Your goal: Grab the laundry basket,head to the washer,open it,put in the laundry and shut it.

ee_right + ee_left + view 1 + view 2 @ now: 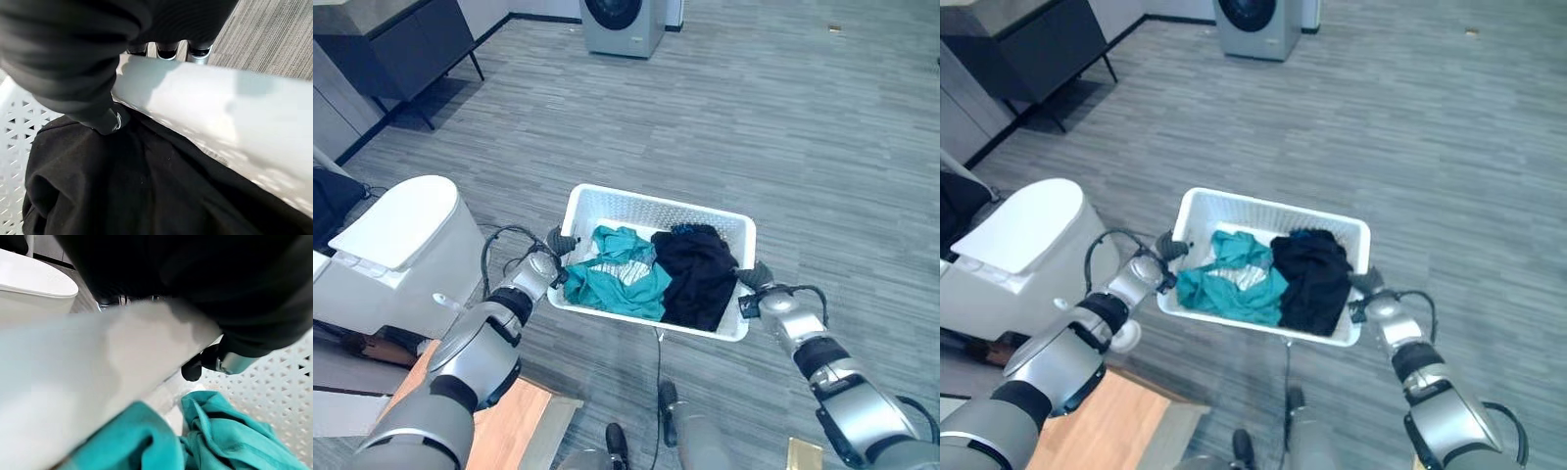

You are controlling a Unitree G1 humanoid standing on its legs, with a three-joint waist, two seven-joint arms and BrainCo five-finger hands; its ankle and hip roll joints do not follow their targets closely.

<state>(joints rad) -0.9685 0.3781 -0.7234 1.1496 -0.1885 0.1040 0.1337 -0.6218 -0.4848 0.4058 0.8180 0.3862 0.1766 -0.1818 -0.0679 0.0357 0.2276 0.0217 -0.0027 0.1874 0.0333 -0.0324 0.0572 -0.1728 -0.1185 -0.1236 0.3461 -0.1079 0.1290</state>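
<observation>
Basket (729, 230) is held off the floor, long axis across the robot: left hand (551, 264) clamps one short rim, right hand (760, 285) the other. Washer (621, 23) sits far ahead, slightly left, well apart.

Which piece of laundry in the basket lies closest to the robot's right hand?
The black garment. It fills the basket end that the right hand grips, while the teal garment lies toward the left hand.

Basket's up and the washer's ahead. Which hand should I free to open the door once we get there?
Probably the left. The washer stands ahead, slightly left of the laundry basket, so the left hand sits nearer that side. Both it and the right hand grip the rim now, so set the basket down first.
</observation>
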